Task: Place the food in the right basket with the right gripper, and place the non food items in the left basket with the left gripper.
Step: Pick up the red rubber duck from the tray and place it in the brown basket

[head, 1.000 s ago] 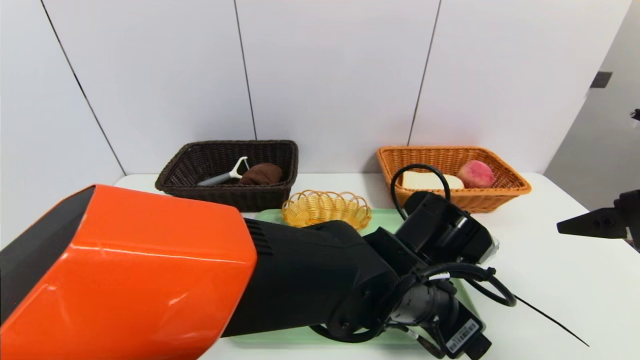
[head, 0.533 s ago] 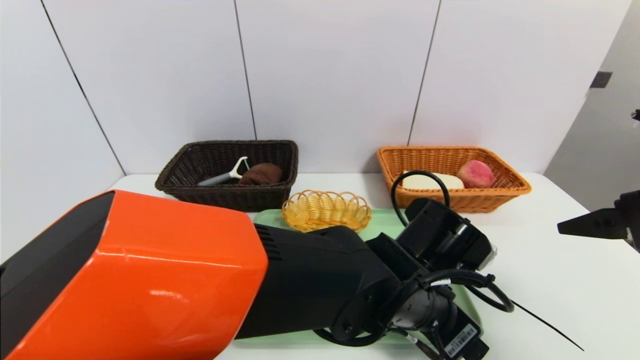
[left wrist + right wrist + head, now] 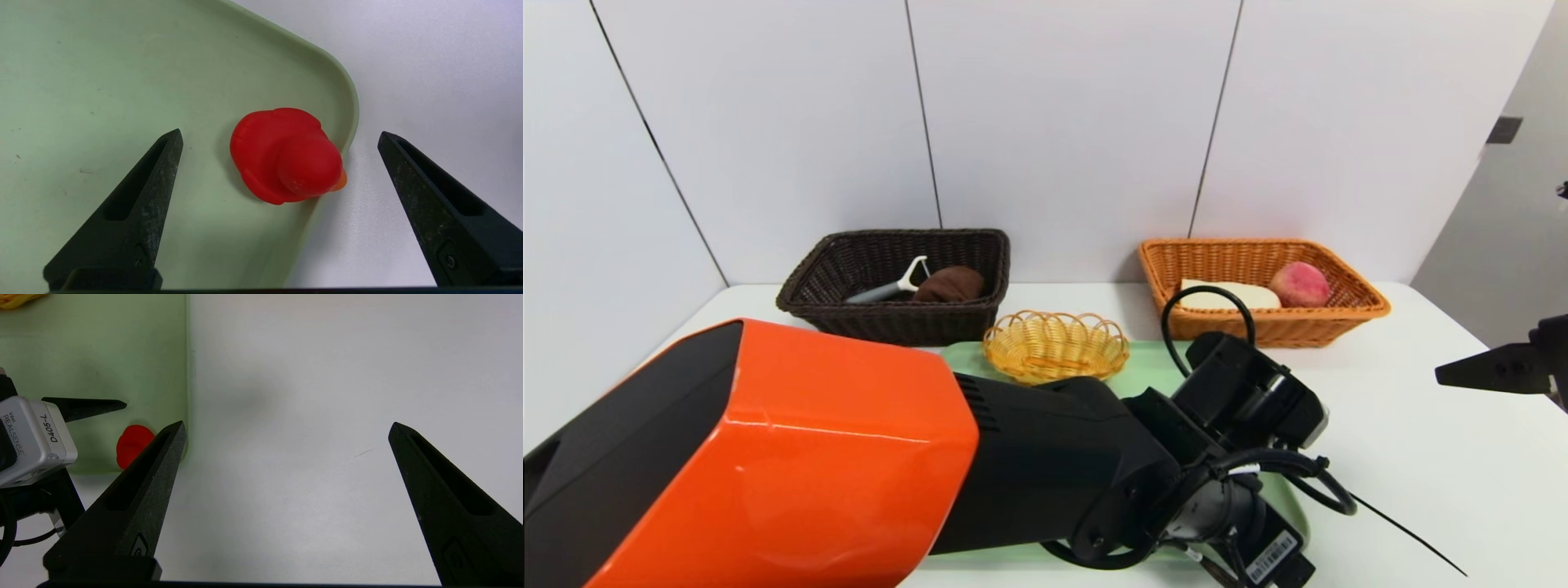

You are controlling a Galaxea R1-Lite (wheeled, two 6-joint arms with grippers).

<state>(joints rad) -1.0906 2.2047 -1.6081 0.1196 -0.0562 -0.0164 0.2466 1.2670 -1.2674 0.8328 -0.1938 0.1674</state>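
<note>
A red rubber duck (image 3: pixel 286 155) lies in the near right corner of the green tray (image 3: pixel 102 81); the right wrist view catches the duck (image 3: pixel 131 444) too. My left gripper (image 3: pixel 280 136) hangs open above it, fingers wide on either side, not touching. In the head view the left arm (image 3: pixel 1013 474) hides the duck. The dark left basket (image 3: pixel 894 282) holds a peeler (image 3: pixel 890 286) and a brown lump (image 3: pixel 949 284). The orange right basket (image 3: pixel 1262 286) holds a peach (image 3: pixel 1298 283) and a pale slab (image 3: pixel 1225 296). My right gripper (image 3: pixel 286 428) stays open over bare table at the right.
A small yellow wicker dish (image 3: pixel 1055 343) stands at the tray's far edge between the two baskets. The white table (image 3: pixel 1421 457) ends at a wall behind the baskets. A black cable (image 3: pixel 1307 482) loops off the left wrist.
The left arm has sunk a little lower over the tray's near right corner. The right gripper has barely moved.
</note>
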